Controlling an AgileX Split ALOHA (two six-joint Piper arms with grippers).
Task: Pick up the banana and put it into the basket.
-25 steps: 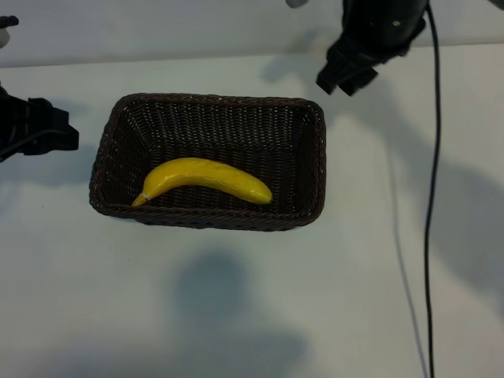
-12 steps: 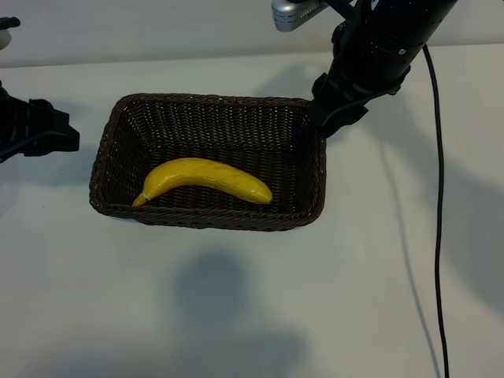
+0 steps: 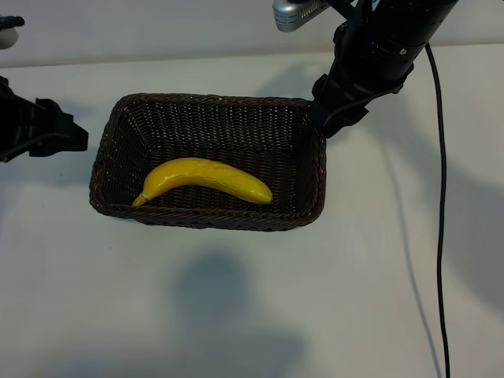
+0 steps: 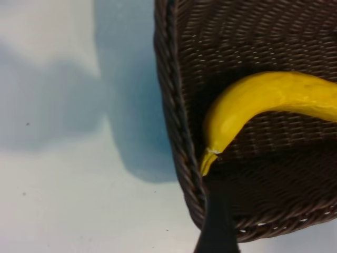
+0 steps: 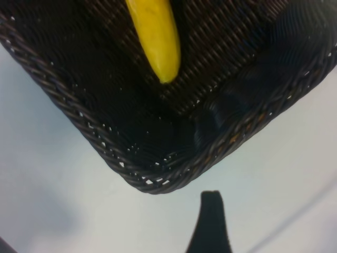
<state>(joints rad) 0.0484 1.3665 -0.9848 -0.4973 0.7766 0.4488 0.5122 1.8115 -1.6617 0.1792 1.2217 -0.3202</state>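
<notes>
Black right gripper [image 3: 335, 106]: we see its jaws apart, holding nothing, above the far right corner of the dark-brown woven wicker basket [image 3: 315, 169]. Left gripper [image 3: 67, 135] jaws apart too, beside the basket's left end. Bright-yellow curved banana [image 3: 206, 179] lies inside the basket.

White table [image 3: 236, 315] — black cable [image 3: 438, 236] down its right side, soft shadows.

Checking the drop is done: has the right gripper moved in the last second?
No. The right gripper had already moved in toward the basket corner; the banana stayed put.
</notes>
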